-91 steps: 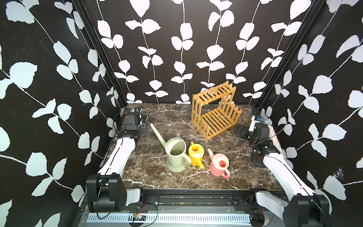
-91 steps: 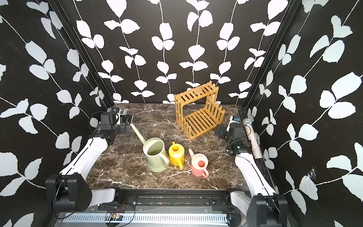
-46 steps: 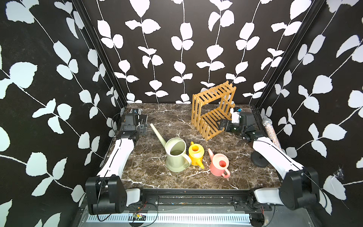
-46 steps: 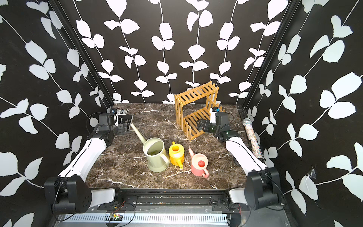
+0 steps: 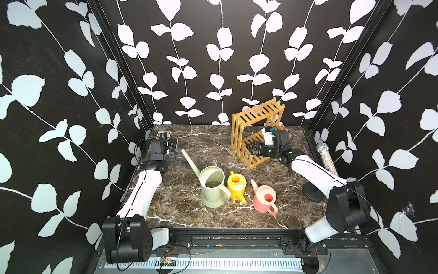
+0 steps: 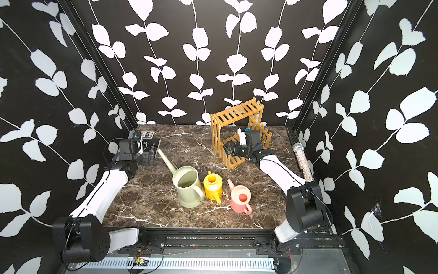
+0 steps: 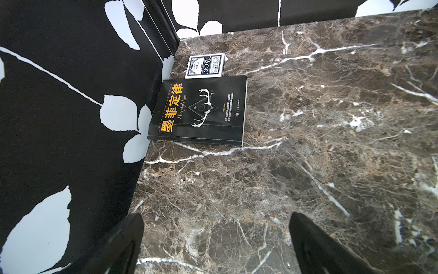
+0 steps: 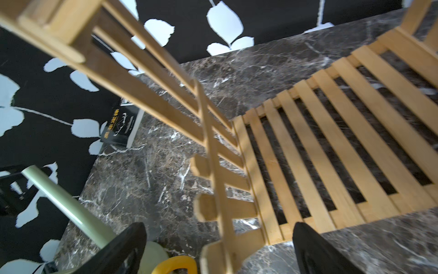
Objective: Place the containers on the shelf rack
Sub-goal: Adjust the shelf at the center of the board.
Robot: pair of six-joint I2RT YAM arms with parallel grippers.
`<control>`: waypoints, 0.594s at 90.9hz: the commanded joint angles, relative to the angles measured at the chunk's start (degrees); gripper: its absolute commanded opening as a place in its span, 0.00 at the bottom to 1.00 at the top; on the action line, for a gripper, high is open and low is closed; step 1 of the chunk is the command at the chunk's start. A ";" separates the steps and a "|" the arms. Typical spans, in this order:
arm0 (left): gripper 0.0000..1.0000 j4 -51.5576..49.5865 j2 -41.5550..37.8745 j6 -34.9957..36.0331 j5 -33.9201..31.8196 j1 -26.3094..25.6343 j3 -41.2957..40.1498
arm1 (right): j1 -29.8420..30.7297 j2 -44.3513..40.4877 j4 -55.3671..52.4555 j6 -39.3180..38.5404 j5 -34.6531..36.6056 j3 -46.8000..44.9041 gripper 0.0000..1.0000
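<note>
Three containers stand in a row at the table's front middle in both top views: a sage-green watering can [image 5: 212, 187] with a long spout, a small yellow one [image 5: 235, 185] and a small pink one [image 5: 264, 199]. The orange-brown slatted shelf rack [image 5: 256, 132] sits at the back right and holds nothing. My right gripper [image 5: 252, 148] is open at the rack's lower front edge. In the right wrist view its fingers straddle a side frame of the rack [image 8: 331, 142]; the gripper [image 8: 219, 234] holds nothing. My left gripper [image 5: 174, 157] hangs open and holds nothing over bare marble [image 7: 216, 220] at the left.
A black book [image 7: 199, 111] and a pack of cards [image 7: 206, 66] lie in the back left corner. A glittery microphone [image 5: 327, 159] lies along the right wall, with a black round base [image 5: 312, 192] near it. The walls close in on three sides.
My right arm has swung from the right edge in towards the rack, and its gripper now sits at the rack's front. The left arm has hardly moved. The cans have stayed put.
</note>
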 commanded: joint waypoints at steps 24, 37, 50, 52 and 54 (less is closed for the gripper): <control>0.98 0.56 -1.96 -1.10 0.47 0.41 -1.06 | 4.61 3.46 -1.55 4.79 -1.60 3.97 0.88; 0.98 0.37 -1.94 -1.40 0.19 0.49 -0.69 | 5.73 4.98 -1.06 6.89 -1.47 4.27 0.85; 0.98 0.15 -2.15 -1.59 0.98 0.49 -0.77 | 7.75 7.41 -1.35 7.66 -1.16 6.73 0.83; 0.99 0.00 -2.14 -1.53 0.84 0.50 -0.69 | 7.95 7.83 -1.35 7.84 -1.19 7.06 0.83; 0.99 -0.06 -2.27 -1.47 0.52 0.50 -0.61 | 8.18 8.26 -1.33 8.06 -1.26 7.18 0.83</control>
